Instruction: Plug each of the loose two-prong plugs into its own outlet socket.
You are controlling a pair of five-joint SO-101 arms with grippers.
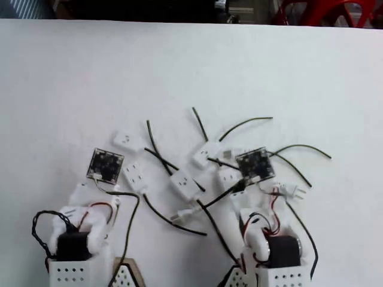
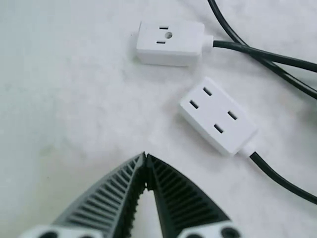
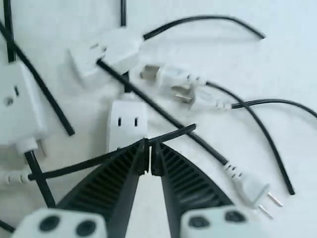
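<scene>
White on white, crossed with black

The plain white bench (image 1: pixel 191 66) carries white plastic outlet sockets (image 2: pixel 218 115) with dark slots, glossy black cords (image 2: pixel 262 52), and a white two-prong plug (image 3: pixel 246 184) with silvery metal prongs. The left end effector (image 2: pixel 145 156) and right end effector (image 3: pixel 149 145) have dark grey, finely ribbed fingers on white bases. The thin looping wires (image 1: pixel 272 222) are red and black.

White table (image 1: pixel 191 72), red chair (image 1: pixel 359 12) in the dark room beyond its far edge.
</scene>
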